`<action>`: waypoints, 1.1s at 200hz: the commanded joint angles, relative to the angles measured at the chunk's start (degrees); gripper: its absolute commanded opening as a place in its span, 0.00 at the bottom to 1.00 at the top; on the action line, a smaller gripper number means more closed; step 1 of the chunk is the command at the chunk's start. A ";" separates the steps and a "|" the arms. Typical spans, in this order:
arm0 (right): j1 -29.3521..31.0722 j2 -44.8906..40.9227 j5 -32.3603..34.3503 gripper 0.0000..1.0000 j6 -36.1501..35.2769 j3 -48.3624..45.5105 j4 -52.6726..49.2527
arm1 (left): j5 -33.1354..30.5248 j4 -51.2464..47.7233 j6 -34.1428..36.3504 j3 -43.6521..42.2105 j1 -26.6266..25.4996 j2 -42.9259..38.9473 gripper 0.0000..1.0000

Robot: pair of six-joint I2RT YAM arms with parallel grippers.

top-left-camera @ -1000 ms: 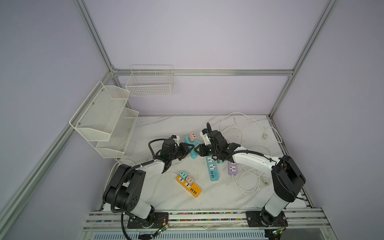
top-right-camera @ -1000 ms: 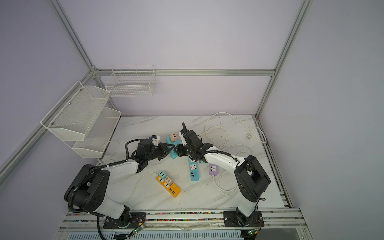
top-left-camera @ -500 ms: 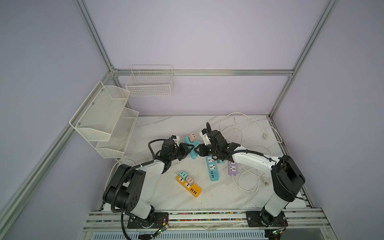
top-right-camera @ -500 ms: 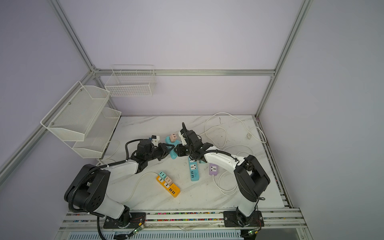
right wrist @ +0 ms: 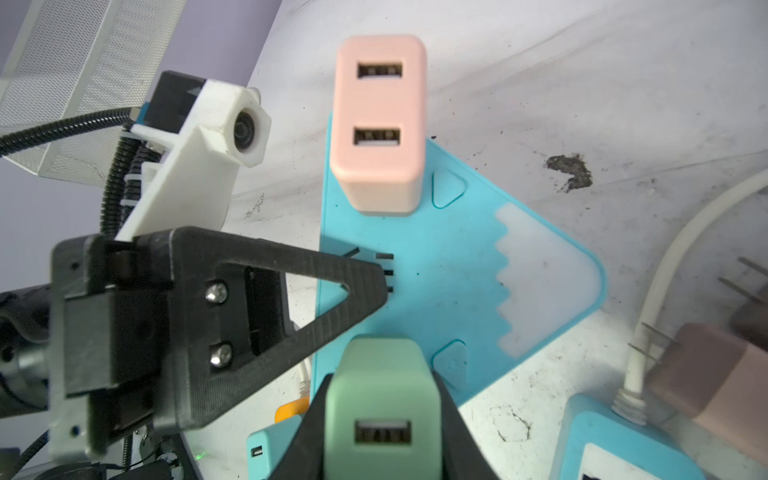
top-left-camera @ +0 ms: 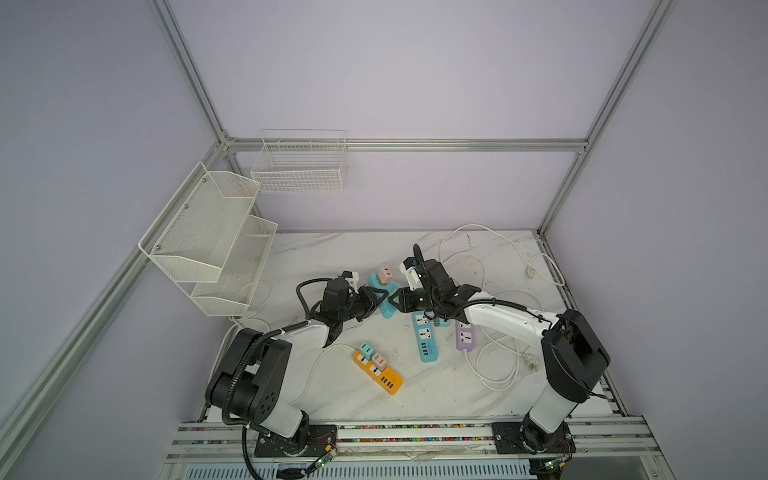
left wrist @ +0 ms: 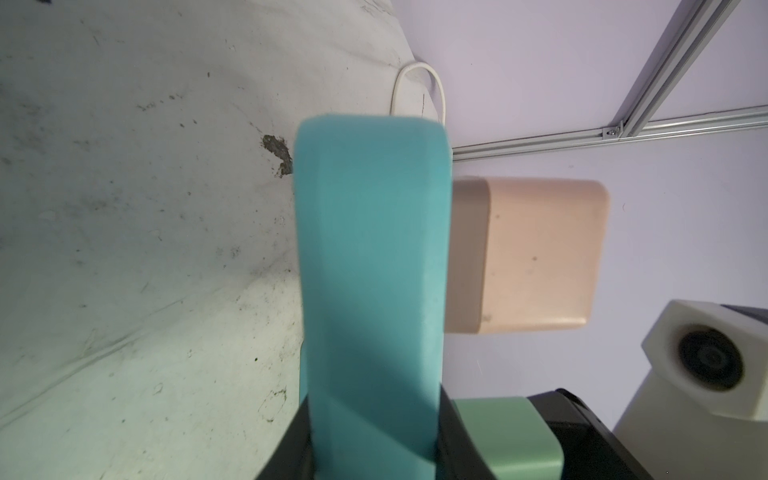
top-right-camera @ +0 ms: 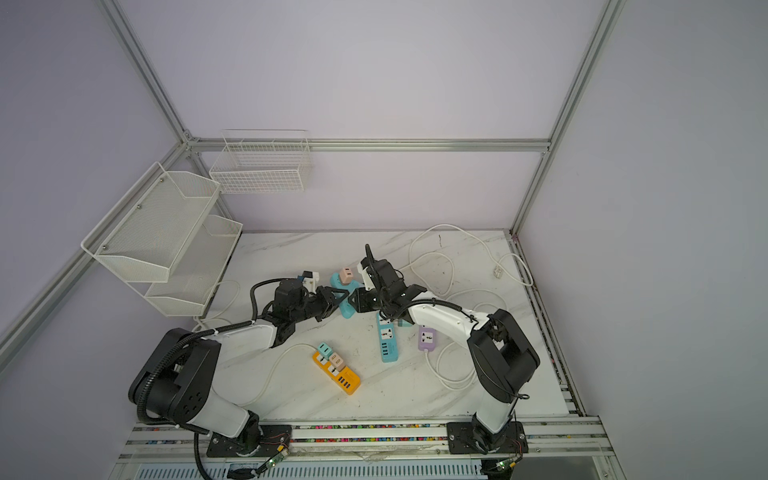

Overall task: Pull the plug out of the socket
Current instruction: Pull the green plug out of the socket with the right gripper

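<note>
i am gripping with both sets of fingers at once, near the middle of the marble table (top-left-camera: 332,253). my left gripper (left wrist: 371,448) is pinching the teal triangular socket (right wrist: 440,266) by one edge. one finger (right wrist: 365,291) is lying across its top face just beside the slots and the other is going under it, so the jaws are standing only as far apart as the slab is thick. my right gripper (right wrist: 380,440) is squeezing the green plug (right wrist: 380,374) from both sides, the fingers pressing tight against its flanks and its usb port facing my wrist camera. the green plug is sitting at one corner of the socket, its base looking flush against the teal face, though that spot is blurring in the left wrist view. the pink plug (right wrist: 380,124) is standing in the socket at the next corner, apart from both grippers. in both top views my two grippers are meeting tip to tip over the socket. nearer the rail, well apart from them, an orange power strip (top-left-camera: 378,372) is lying with two small plugs in it. a blue strip (top-left-camera: 424,337) and a purple socket (top-left-camera: 464,337) are lying by my right arm, with white cables (top-left-camera: 496,376) looping around that side.
</note>
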 commanded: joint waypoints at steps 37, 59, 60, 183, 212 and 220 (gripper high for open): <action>5.43 0.81 10.54 0.31 -5.56 5.96 -6.50 | -1.24 -0.24 2.95 -2.16 1.13 -0.90 0.00; 1.69 -0.94 8.29 0.31 -3.83 2.59 -4.09 | -1.07 -0.32 3.00 -2.25 1.12 -0.96 0.00; 1.34 -1.03 7.93 0.31 -3.65 2.38 -3.91 | -1.03 -0.32 3.00 -2.25 1.12 -0.98 0.00; -11.44 -7.90 -1.79 0.32 4.76 -6.47 3.45 | 0.74 -0.38 3.02 0.14 1.14 -3.40 0.00; -16.66 -5.74 -7.23 0.32 11.73 -9.42 9.64 | 1.05 -0.24 3.09 0.64 0.86 -4.84 0.00; -17.78 -4.64 -7.46 0.31 13.11 -9.50 10.58 | 1.03 -0.24 3.16 0.65 0.69 -5.29 0.00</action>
